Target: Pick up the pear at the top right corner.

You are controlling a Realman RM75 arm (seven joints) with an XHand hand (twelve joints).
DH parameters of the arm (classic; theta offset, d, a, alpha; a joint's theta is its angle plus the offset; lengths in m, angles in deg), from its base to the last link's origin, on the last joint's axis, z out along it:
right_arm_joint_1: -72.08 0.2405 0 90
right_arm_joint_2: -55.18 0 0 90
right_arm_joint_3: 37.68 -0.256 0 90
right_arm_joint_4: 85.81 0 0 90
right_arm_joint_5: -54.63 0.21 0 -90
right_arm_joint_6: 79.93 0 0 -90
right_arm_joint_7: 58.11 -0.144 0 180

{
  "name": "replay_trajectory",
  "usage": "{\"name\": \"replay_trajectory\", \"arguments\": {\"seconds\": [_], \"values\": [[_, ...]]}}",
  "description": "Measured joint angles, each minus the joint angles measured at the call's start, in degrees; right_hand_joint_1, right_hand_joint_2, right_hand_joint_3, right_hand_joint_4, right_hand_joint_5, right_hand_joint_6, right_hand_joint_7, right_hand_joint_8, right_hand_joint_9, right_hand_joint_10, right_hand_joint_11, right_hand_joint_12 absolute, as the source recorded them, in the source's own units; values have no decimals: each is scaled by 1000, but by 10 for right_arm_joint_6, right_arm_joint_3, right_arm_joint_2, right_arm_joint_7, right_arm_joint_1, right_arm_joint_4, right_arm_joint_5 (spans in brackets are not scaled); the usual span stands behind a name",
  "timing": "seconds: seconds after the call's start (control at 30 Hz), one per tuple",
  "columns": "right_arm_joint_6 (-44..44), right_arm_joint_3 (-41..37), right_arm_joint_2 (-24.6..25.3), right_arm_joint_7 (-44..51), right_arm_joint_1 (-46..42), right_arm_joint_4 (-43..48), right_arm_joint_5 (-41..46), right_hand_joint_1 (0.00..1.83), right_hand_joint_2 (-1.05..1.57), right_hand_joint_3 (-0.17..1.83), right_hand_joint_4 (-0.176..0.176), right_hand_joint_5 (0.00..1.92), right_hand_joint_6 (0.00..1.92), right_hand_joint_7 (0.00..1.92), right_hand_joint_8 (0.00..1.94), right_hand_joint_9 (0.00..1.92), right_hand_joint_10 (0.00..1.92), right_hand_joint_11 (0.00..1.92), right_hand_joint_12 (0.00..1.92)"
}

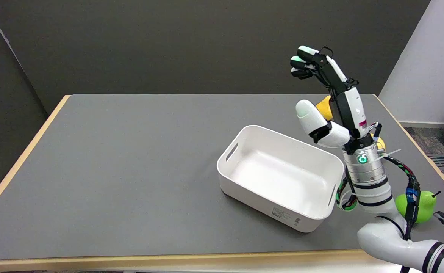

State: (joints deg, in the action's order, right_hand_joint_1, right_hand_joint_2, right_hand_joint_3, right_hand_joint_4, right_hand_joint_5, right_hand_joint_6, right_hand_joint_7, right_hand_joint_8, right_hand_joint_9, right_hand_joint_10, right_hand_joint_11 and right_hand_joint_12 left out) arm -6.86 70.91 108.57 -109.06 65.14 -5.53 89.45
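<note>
**Right hand hanging open over the far-right pear, nothing grabbed yet**

Going big to small here. The grey table (112, 170) is filling most of the view, and the white bin (282, 178) is sitting right of centre, nothing visibly lying in it. The white right arm (381, 223) is reaching in from the lower right, passing along the bin's right end.

The right hand (330, 102) is sitting past the bin's far right corner, fingers (307, 62) pointing up and away and curling a little at the tips, thumb spread wide, so it's holding nothing.

The yellow pear (325, 108) is lying at the table's top right, mostly hiding behind the palm, with another yellow sliver peeking out right of the wrist (a second pear, I'm guessing). Can't make out its long axis. It looks to be lying under and behind the palm, so I reckon the fingers need to tip down and curl over it.

There's also a green pear (426, 204) near the right edge, closer to the camera, not the target.
</note>
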Motion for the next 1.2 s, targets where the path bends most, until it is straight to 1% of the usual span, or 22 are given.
{"name": "replay_trajectory", "arguments": {"seconds": [0.13, 0.2, 0.27, 0.3, 0.37, 0.53, 0.63, 0.7, 0.77, 0.83, 0.9, 1.0, 1.07, 1.13, 1.2], "values": [[3, 0, 0, 2, -1, 2, -1, 503, 722, 862, 53, 275, 497, 444, 476, 384, 1003, 224, 1410], [3, -2, 0, 8, -1, 3, -1, 527, 718, 861, 44, 285, 512, 459, 504, 390, 1027, 230, 1425], [3, -7, 0, 18, -1, 6, 0, 509, 686, 930, 41, 284, 553, 458, 545, 413, 998, 233, 1430], [3, -10, -1, 26, -1, 7, 0, 515, 685, 930, 41, 288, 559, 462, 551, 415, 1003, 235, 1433], [2, -18, -1, 47, -2, 12, 2, 553, 709, 874, 41, 304, 545, 482, 543, 404, 1049, 240, 1440], [-25, -49, -2, 112, -2, 26, 14, 558, 703, 877, 40, 305, 545, 483, 544, 405, 1049, 236, 1437], [-58, -76, -4, 161, -2, 37, 30, 555, 697, 875, 40, 304, 543, 481, 543, 401, 1045, 229, 1431], [-82, -96, -6, 196, 0, 44, 43, 541, 688, 866, 34, 301, 536, 456, 514, 368, 1012, 206, 1407], [-108, -115, -9, 231, 2, 50, 60, 478, 657, 935, 26, 282, 551, 416, 520, 352, 934, 190, 1378], [-139, -136, -13, 271, 6, 56, 84, 436, 638, 948, 10, 260, 519, 342, 470, 265, 841, 139, 1307], [-162, -151, -17, 300, 10, 59, 105, 425, 624, 941, 0, 249, 501, 301, 438, 212, 796, 105, 1262], [-203, -176, -29, 352, 19, 60, 151, 446, 641, 817, -27, 233, 435, 219, 333, 73, 712, 7, 1216], [-227, -190, -38, 382, 27, 58, 182, 378, 583, 928, -38, 202, 469, 150, 359, 12, 668, 0, 1099], [-253, -202, -48, 413, 37, 53, 214, 407, 605, 800, -50, 208, 402, 135, 280, -1, 559, -1, 1009], [-277, -211, -56, 441, 47, 46, 243, 396, 600, 790, -54, 205, 395, 126, 272, -1, 511, -1, 969]]}}
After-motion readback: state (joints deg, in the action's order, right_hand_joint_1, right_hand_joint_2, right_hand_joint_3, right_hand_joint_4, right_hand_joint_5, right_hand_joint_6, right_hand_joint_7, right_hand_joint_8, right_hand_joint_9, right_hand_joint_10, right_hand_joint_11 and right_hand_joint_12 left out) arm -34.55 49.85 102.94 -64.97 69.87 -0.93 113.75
